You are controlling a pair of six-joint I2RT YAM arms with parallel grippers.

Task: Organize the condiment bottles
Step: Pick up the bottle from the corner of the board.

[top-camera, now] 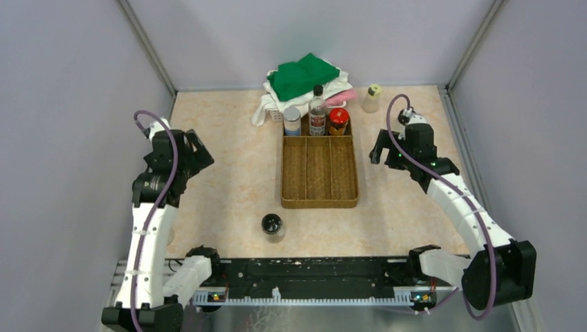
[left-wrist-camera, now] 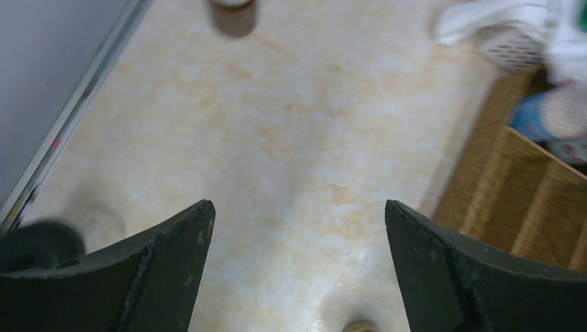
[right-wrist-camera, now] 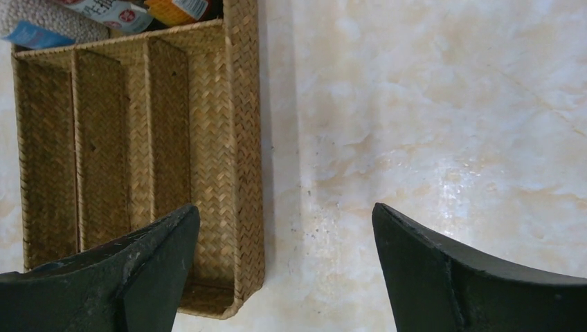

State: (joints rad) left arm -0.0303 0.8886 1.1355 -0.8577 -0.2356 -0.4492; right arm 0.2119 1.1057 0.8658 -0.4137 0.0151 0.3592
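Observation:
Three condiment bottles stand at the far end of the brown divided tray [top-camera: 319, 197]: a grey-lidded jar [top-camera: 292, 120], a tall clear black-capped bottle [top-camera: 317, 109] and a red-lidded jar [top-camera: 338, 120]. A yellowish-lidded bottle [top-camera: 372, 97] stands on the table at the back right. A black-lidded jar [top-camera: 272, 226] stands in front of the tray. My left gripper [top-camera: 199, 156] [left-wrist-camera: 296, 207] hangs open over bare table left of the tray. My right gripper [top-camera: 378, 148] [right-wrist-camera: 285, 207] is open over the table beside the tray's right wall [right-wrist-camera: 244, 138], with nothing between its fingers.
A pile of green and white cloths [top-camera: 304, 79] lies behind the tray. In the left wrist view a blurred bottle base [left-wrist-camera: 233, 12] shows at the top edge and a pale round jar [left-wrist-camera: 99, 223] at the left near the wall rail. Walls close in both sides.

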